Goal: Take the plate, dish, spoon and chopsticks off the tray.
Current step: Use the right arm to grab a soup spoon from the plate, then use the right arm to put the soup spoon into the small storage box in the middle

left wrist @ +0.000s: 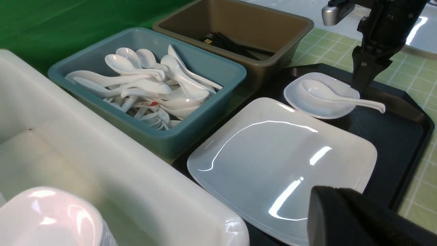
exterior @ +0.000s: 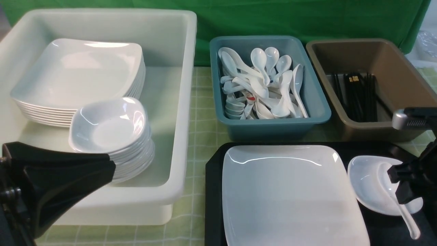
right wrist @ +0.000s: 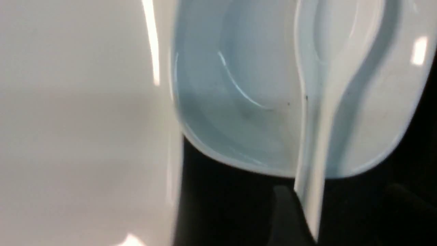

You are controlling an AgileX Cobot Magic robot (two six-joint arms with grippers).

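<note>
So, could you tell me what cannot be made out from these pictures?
- Right claw: open or shut on the spoon? The right wrist view is blurred, and the front view's edge cuts it.
- Tray, near side: cut off by the front view's bottom edge, covered by the plate.
- The chopsticks in the brown bin: too dark and bunched to count.

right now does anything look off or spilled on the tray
Nothing spilled or broken. Only the spoon sits askew: its bowl lies in the dish, its handle sticking out over the rim above the tray.
</note>
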